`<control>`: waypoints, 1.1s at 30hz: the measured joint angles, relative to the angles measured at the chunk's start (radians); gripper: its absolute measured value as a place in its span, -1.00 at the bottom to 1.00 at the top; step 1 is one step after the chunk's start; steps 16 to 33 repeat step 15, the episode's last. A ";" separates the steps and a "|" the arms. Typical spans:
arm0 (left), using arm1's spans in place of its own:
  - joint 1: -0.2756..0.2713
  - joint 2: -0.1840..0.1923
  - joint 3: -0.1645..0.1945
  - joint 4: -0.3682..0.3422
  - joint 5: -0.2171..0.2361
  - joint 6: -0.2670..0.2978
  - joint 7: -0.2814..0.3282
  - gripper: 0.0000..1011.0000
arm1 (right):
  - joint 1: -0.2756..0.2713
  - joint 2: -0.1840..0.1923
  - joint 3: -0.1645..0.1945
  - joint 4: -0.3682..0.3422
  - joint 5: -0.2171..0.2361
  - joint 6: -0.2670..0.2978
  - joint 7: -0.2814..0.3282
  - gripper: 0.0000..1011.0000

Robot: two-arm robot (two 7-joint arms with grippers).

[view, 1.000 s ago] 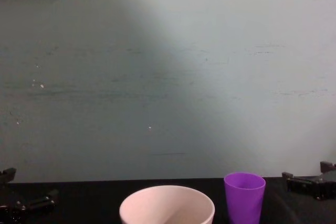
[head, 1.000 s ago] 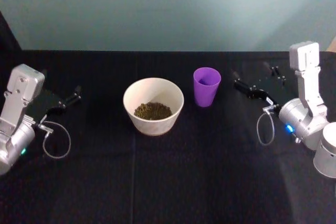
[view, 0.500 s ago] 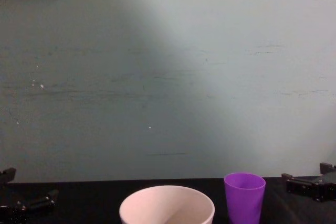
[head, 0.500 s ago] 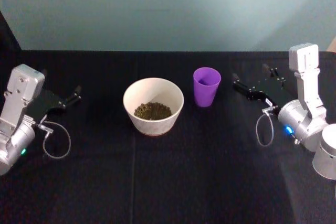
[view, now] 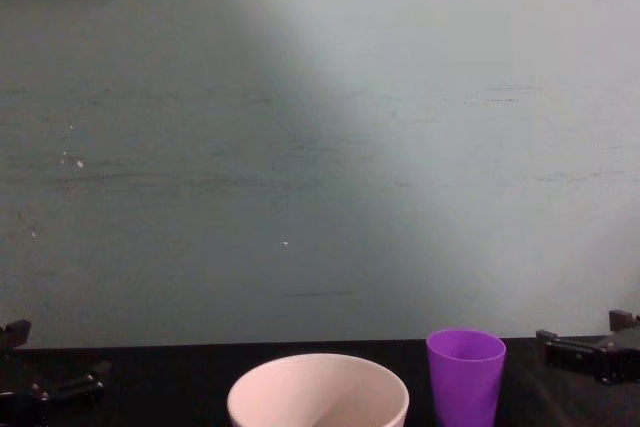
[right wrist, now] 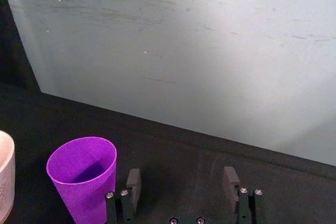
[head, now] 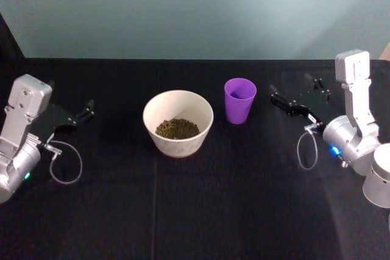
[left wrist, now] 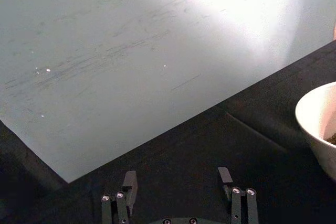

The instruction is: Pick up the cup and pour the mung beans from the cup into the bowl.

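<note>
The cup [head: 239, 100] stood upright on the black bench [head: 195, 211], its long axis vertical and its open mouth facing up, a little right of centre in the head view and just beside the bowl [head: 178, 122], at about the bowl's 2 o'clock, with a narrow gap between them. The cup's inside looked like plain purple in shadow; from the right wrist view [right wrist: 84, 174] its bottom was too dark to tell what, if anything, lay there. The bowl sat upright near the middle of the bench and held a low heap of dark green-brown mung beans [head: 177, 128] on its floor, well below the rim. In the chest view the bowl [view: 318, 392] and the cup [view: 465, 375] were both cut off at the lower edge, so their bases were hidden. The right end effector [head: 297, 98] hung at the cup's 3 o'clock, near it but apart, its two fingers spread wide with nothing between them; in its wrist view the cup lay just outside one finger [right wrist: 133, 182]. The left end effector [head: 72, 109] sat well apart at the bowl's 9 o'clock, also spread open and empty, with a slice of the bowl's rim [left wrist: 319, 124] at the edge of its wrist view.
</note>
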 joint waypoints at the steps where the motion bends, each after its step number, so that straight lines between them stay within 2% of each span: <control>1: 0.000 0.000 0.000 0.000 0.000 0.000 0.000 0.98 | 0.000 0.000 0.000 0.000 0.000 0.000 0.000 0.99; 33: 0.000 0.000 0.000 0.000 0.000 0.000 0.000 0.98 | 0.000 0.000 0.000 0.000 -0.001 0.001 0.001 0.99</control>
